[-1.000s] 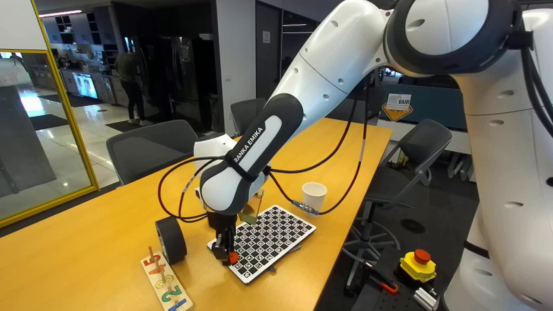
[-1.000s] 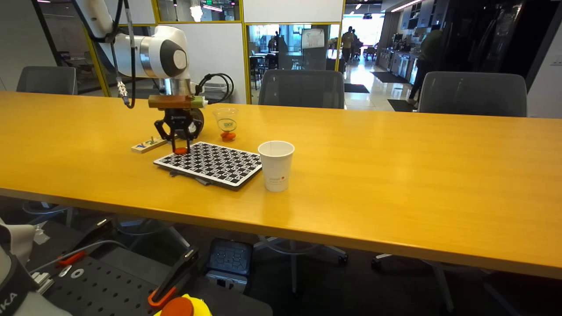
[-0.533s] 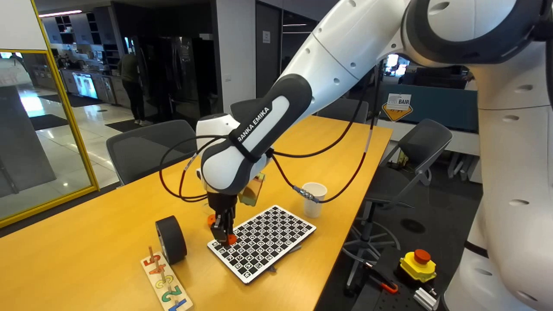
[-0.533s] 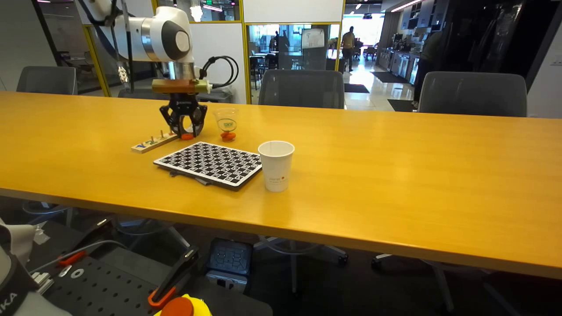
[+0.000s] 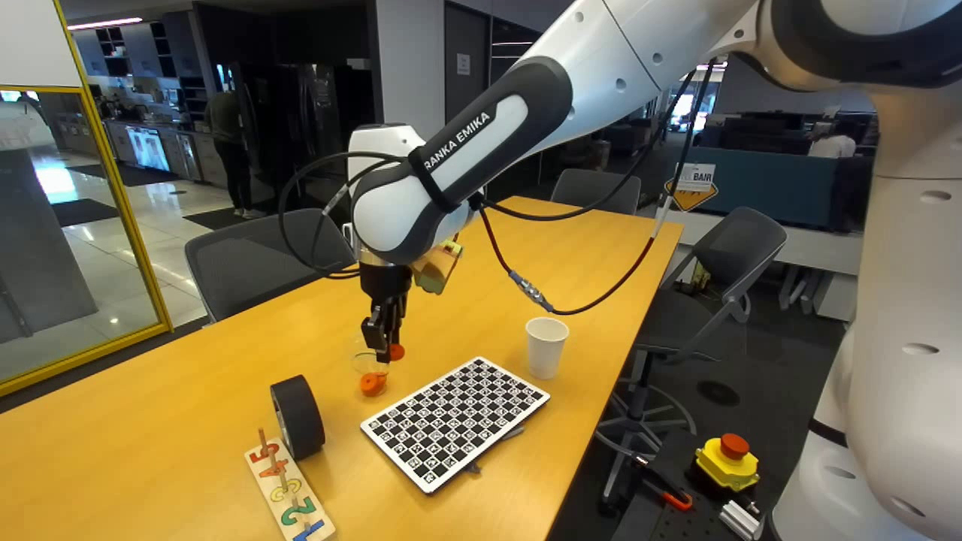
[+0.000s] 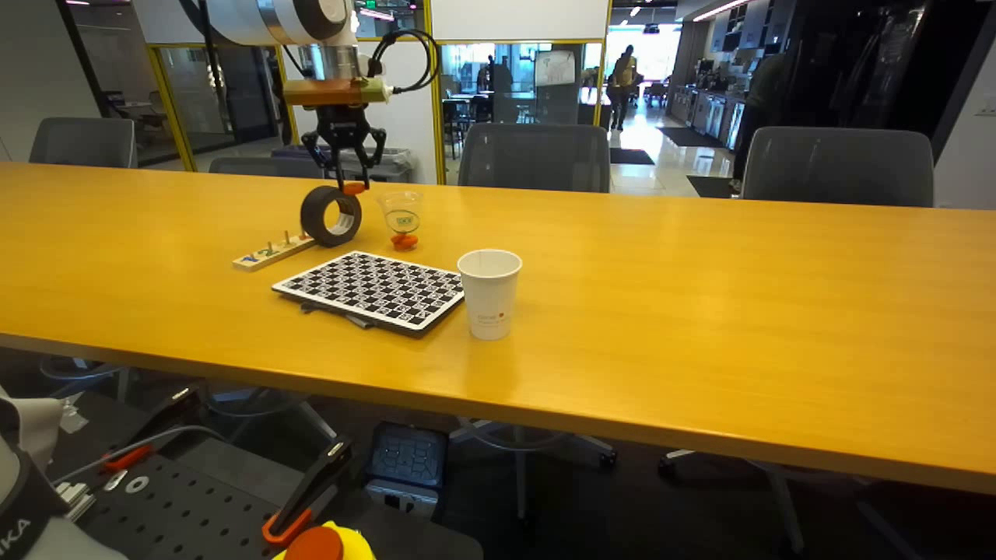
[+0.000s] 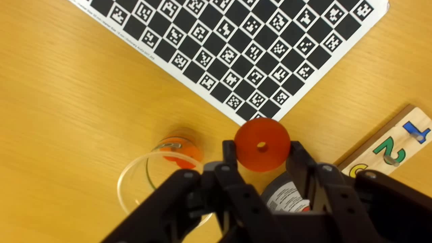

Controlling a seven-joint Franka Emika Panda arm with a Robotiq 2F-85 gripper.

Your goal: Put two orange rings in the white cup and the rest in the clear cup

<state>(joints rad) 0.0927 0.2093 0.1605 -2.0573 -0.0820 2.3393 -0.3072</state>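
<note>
My jaws pinch round orange ring [image 7: 263, 159] aloft, near transparent plastic cup [image 6: 402, 221] with orange rings [image 6: 404, 242] inside. Likely carrying step for that cup; white paper cup [image 6: 489, 295] farther off, bottom unseen. Next: centre over transparent cup, lower, release.

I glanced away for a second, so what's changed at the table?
The end effector has risen from near the edge of the checkered board, carrying an orange ring closer to the clear cup. It already gripped that ring; nothing was let go. Unmoved: the white cup, clear cup, checkered board, black roll and numbered peg strip.
</note>
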